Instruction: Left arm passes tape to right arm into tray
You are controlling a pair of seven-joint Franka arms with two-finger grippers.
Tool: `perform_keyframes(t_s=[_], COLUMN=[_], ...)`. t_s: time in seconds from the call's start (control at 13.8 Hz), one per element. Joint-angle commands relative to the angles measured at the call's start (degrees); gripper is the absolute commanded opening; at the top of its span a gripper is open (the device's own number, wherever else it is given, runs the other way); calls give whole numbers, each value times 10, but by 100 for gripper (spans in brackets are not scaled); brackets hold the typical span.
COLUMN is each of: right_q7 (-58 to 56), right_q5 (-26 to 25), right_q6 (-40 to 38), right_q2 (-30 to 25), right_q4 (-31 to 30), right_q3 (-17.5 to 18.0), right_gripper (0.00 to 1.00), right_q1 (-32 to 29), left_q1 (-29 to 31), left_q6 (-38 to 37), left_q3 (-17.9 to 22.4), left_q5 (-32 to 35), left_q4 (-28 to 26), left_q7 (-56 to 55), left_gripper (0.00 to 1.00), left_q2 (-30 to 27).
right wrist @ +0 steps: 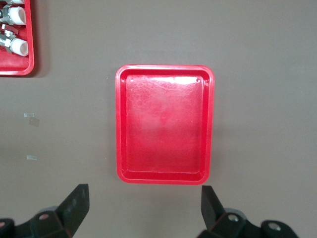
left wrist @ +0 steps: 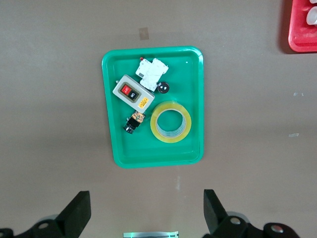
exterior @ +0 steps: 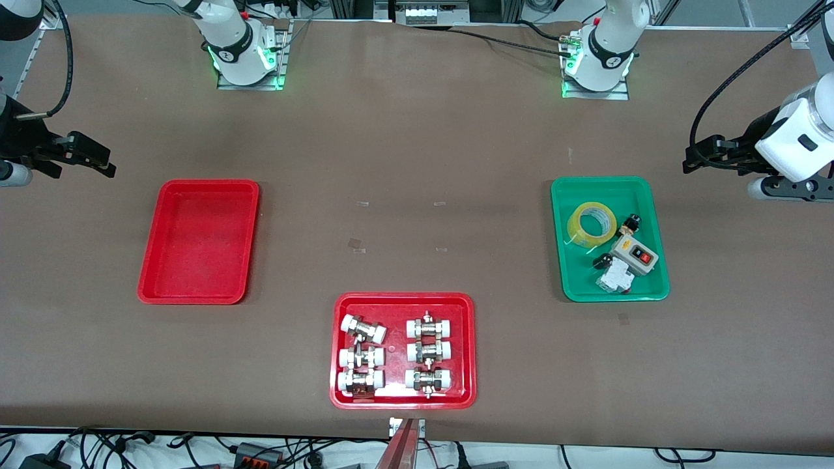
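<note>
The yellow tape (exterior: 591,225) lies flat in the green tray (exterior: 573,286), in the part farther from the front camera. It also shows in the left wrist view (left wrist: 171,122). My left gripper (exterior: 700,158) hangs open and empty high over the table beside the green tray, toward the left arm's end; its jaws stand wide apart in the left wrist view (left wrist: 146,201). The plain red tray (exterior: 151,260) is empty, also in the right wrist view (right wrist: 120,129). My right gripper (exterior: 98,161) hangs open and empty over the table beside it (right wrist: 143,194).
The green tray also holds a grey switch box (exterior: 633,254), a white breaker (exterior: 616,279) and a small black part (exterior: 631,225). A second red tray (exterior: 337,352) with several white-capped metal fittings sits near the front camera, mid-table.
</note>
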Motion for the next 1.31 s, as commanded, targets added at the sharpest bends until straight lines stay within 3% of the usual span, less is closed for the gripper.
perform_keyframes(t_s=[0.0,0.22,0.44,0.65,1.02,1.23], right_q7=[0,0,0,0,3,5], right_q5=[-5,-5,-5,-5,-5,-5], right_q6=[-5,-5,-6,-7,-7,-11], right_q2=[1,1,1,1,7,7], right_q4=[6,6,6,5,4,4], right_q3=[0,0,0,0,0,0], right_gripper=[100,100,100,100,100,100], right_q1=[2,3,3,3,3,2], left_q1=[3,17,14,17,17,18], left_q6=[-7,14,84,223,366,413], left_q3=[0,1,0,0,-6,-5], left_q5=[-3,2,29,29,30,30], left_q4=[2,-2,-34,-169,-303,-334], left_q7=[5,6,0,-1,-35,-42], left_gripper=[100,100,100,100,100,100], left_q2=[7,75,108,98,86,95])
